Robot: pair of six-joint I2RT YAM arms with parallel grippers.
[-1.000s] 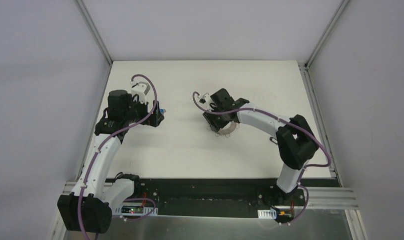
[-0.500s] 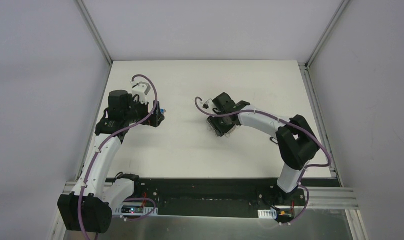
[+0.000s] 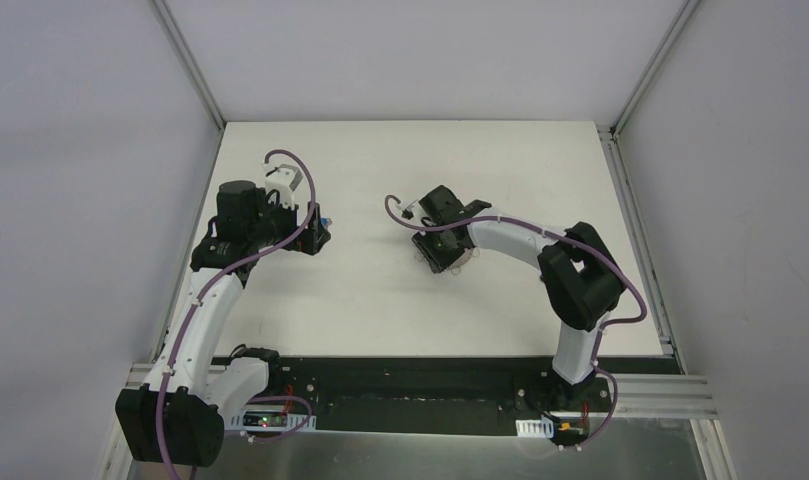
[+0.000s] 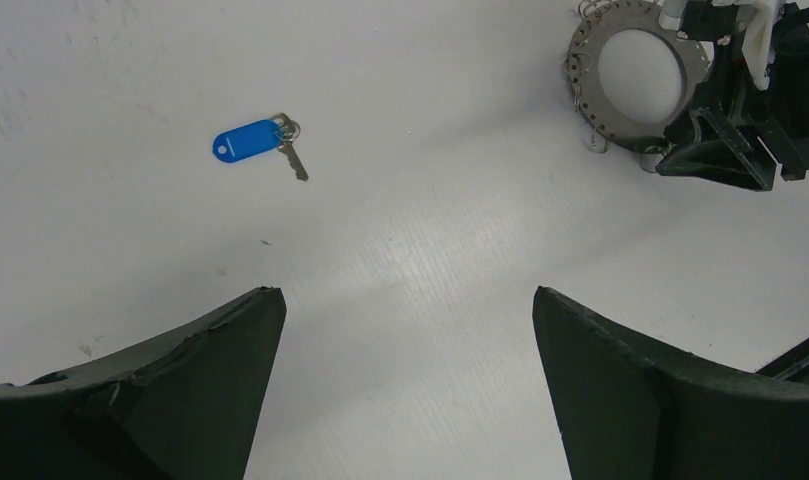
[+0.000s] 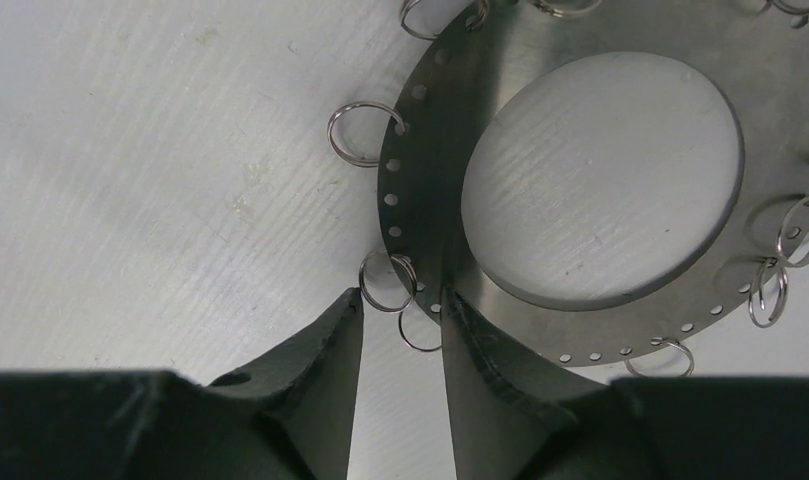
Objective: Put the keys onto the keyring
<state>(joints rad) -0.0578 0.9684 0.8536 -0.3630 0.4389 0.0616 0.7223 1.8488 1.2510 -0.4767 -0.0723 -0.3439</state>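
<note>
bench point(image 3: 380, 310) white, walled in pale panels left, far and right, with metal posts at the two far corners. near edge is a black rail point(image 3: 420, 385) carrying both arm bases. bare surface runs wide between the two arms, along the far strip, and across the near third in front of the rail. right side past the right arm's elbow also bare.

left pincer point(image 4: 405, 390) spread fully wide and grasping nothing, hanging above the bench at the left. from above it point(image 3: 318, 234) sits near the left wall, pointing toward mid-bench.

right pincer point(image 5: 400, 310) down low at mid-bench, jaws drawn in to a narrow gap with bench showing between them. nothing plainly pinched. right-hand fingertip point(image 5: 452, 300) overlaps the keyring's outer rim; cannot tell if it presses on it. left-hand fingertip point(image 5: 348, 305) over bare bench.

keyring point(image 5: 425, 190) lies flat, just ahead of the right pincer, its rim at the jaw mouth. one wire loop point(image 5: 386, 281) sits right at the fingertips, a second loop point(image 5: 420, 335) inside the gap. more loops hang round the rim. from above the keyring point(image 3: 462, 262) is mostly hidden under the wrist.

blue key point(image 4: 250, 140) flat on the bench, ahead and left of the left pincer, clear of both fingers and well apart from the keyring point(image 4: 583, 70).
</note>
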